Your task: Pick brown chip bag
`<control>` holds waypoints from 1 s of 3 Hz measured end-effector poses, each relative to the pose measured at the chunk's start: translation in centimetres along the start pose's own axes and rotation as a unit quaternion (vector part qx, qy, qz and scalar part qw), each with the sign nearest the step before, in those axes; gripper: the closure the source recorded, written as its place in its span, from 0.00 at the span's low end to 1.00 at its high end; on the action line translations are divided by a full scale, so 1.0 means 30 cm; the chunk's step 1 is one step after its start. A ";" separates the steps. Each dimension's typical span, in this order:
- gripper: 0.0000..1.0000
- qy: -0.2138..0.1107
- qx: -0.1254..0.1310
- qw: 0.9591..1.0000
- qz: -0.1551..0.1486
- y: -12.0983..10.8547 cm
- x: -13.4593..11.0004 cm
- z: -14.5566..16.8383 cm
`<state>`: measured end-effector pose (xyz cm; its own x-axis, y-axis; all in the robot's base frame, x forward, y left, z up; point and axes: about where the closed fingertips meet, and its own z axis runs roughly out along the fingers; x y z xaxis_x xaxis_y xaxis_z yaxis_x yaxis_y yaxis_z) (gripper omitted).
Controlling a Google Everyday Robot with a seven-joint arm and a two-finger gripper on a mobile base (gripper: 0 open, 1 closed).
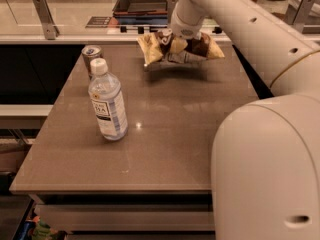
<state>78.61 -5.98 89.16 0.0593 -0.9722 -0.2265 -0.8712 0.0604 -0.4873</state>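
The brown chip bag (199,45) is at the far middle of the table (170,139). It has a dark brown middle and pale yellow crimped ends. My gripper (173,43) comes down from the white arm and is shut on the bag's middle, bunching it. The bag hangs slightly above the tabletop, with a shadow under it. Its centre is hidden behind the gripper.
A clear water bottle (107,104) with a white cap stands at the table's left. A metal can (91,54) stands just behind it. A dark tray (145,1) sits on the counter beyond the table. My white arm and base fill the right side.
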 end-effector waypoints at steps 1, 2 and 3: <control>1.00 0.025 0.043 0.998 -0.025 -0.041 -0.068 -0.187; 1.00 0.040 0.069 0.996 -0.039 -0.061 -0.110 -0.305; 1.00 0.047 0.086 0.994 -0.041 -0.077 -0.120 -0.372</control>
<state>74.98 -5.16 100.52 0.0730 -0.9919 -0.1041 -0.7681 0.0107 -0.6403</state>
